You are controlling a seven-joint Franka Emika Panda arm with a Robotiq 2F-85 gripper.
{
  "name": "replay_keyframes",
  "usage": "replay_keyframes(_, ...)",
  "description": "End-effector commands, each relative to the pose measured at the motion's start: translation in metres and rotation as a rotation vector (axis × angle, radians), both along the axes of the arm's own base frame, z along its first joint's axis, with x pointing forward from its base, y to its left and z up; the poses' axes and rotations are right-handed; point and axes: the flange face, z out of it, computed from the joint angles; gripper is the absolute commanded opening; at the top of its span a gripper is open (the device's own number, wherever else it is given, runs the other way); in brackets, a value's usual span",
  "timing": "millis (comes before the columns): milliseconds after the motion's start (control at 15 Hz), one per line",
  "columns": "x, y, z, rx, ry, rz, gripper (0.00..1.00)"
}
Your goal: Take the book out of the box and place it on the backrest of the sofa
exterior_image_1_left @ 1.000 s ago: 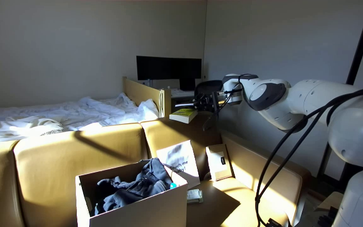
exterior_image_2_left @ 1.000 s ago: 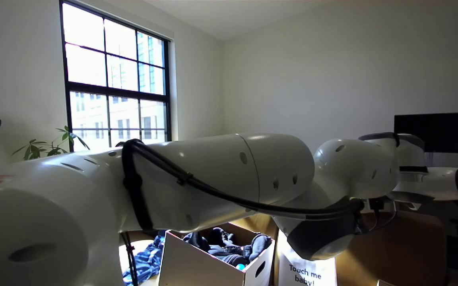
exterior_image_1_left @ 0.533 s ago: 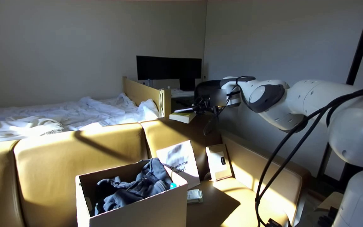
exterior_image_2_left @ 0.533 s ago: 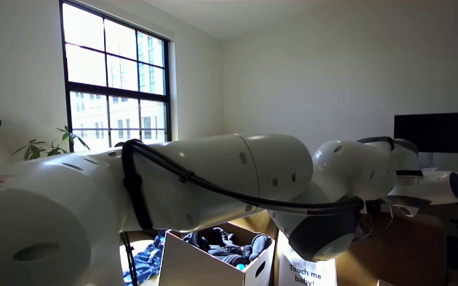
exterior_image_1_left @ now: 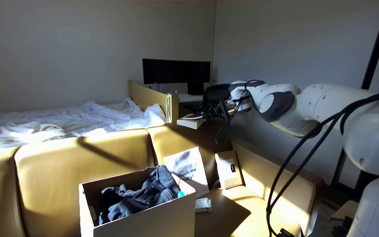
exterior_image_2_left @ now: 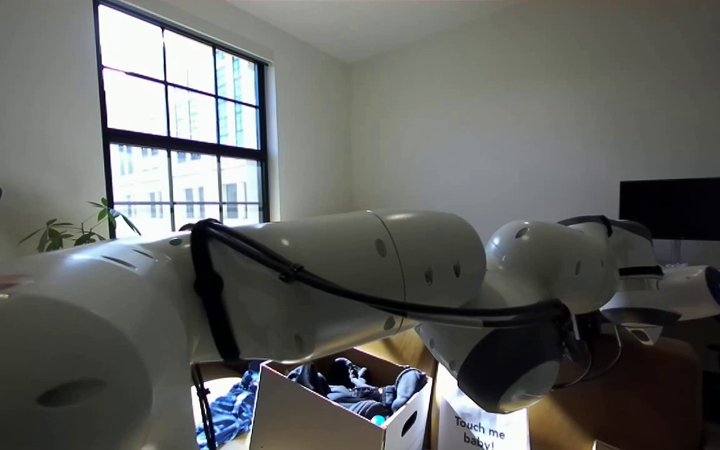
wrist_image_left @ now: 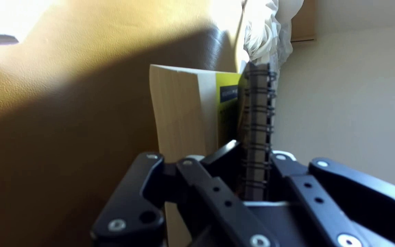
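my tool (wrist_image_left: 256, 154) grips the notebook (wrist_image_left: 258, 113) over the yellow book (wrist_image_left: 182, 116) on the sofa backrest (exterior_image_1_left: 171, 140); whether they touch i cannot tell. the box (exterior_image_1_left: 153, 219), dark clothes (exterior_image_1_left: 140, 199) inside, stands in front.

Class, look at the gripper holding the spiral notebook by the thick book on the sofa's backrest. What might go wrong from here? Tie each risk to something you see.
First, the gripper is close to the thick book, so moving lower might shove that book along or off the backrest. Second, the spiral notebook is held over the thick book; if released unevenly, it could slide off.
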Motion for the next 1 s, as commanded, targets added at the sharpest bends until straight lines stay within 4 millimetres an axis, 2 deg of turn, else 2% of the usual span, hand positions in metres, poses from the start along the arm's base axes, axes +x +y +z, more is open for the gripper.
replay_keyframes(0,0.001,0.011,0.006,-0.006,0.037,0.037,0.38)
replay_keyframes(333,0.001,0.016,0.009,-0.026,0.04,0.075,0.69)
replay_keyframes(600,-0.003,0.002,0.01,-0.022,0.043,0.051,0.95)
replay_keyframes(733,-0.007,-0.013,0.016,-0.029,0.044,0.023,1.0)
replay_keyframes(933,-0.021,-0.051,0.024,-0.029,0.098,-0.059,1.0)
